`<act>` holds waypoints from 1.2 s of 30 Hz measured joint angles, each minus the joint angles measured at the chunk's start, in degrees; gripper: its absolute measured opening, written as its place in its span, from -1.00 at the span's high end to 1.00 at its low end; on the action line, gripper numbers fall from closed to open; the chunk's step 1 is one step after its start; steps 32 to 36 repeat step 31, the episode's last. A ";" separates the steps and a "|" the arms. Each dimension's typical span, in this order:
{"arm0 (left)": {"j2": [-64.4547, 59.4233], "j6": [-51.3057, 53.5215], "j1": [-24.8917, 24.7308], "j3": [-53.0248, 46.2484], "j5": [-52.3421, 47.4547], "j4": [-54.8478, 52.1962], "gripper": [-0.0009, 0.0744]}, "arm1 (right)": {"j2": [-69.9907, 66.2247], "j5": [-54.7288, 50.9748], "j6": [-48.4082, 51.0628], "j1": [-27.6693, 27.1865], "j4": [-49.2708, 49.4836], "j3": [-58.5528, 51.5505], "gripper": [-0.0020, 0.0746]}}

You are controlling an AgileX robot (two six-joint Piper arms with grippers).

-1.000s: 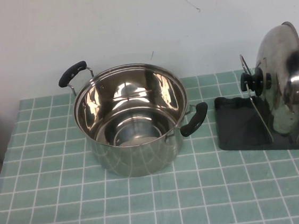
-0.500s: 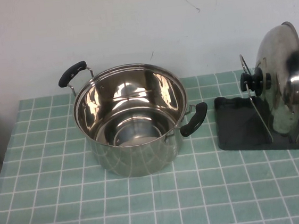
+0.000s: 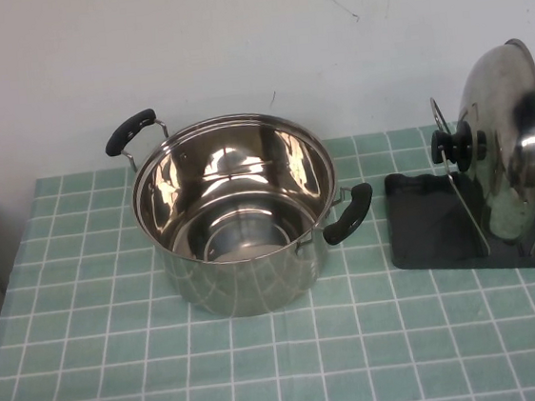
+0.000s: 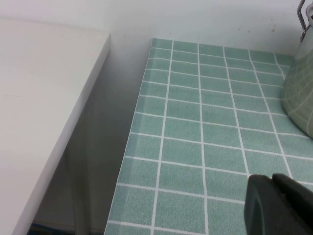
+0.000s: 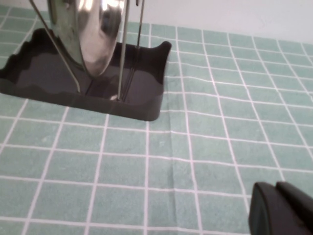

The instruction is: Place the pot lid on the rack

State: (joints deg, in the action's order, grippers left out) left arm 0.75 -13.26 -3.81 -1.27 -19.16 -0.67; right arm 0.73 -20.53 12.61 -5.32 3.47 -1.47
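Note:
The pot lid (image 3: 507, 127) stands on edge in the rack (image 3: 432, 233), leaning between its wire uprights, its black knob (image 3: 453, 144) facing the pot. It also shows in the right wrist view (image 5: 93, 29), standing in the rack's dark tray (image 5: 139, 95). Neither gripper shows in the high view. My right gripper (image 5: 275, 186) is shut and empty, low over the tablecloth, apart from the rack. My left gripper (image 4: 272, 177) is shut and empty over the cloth near the table's left edge.
A deep steel pot (image 3: 235, 213) with two black handles stands open at the table's middle; its side shows in the left wrist view (image 4: 301, 98). A white surface (image 4: 44, 98) lies beyond the table's left edge. The wall is close behind.

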 joint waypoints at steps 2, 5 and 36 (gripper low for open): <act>0.00 0.00 0.00 0.00 0.00 0.00 0.98 | 0.00 0.00 -0.87 0.50 0.00 0.00 0.95; 0.00 0.00 0.00 0.00 0.00 0.00 0.98 | 0.00 0.00 -1.83 0.83 0.00 0.00 0.95; 0.00 0.00 0.00 0.00 0.00 0.10 0.98 | 0.00 -0.44 -5.62 1.47 -6.37 0.10 0.95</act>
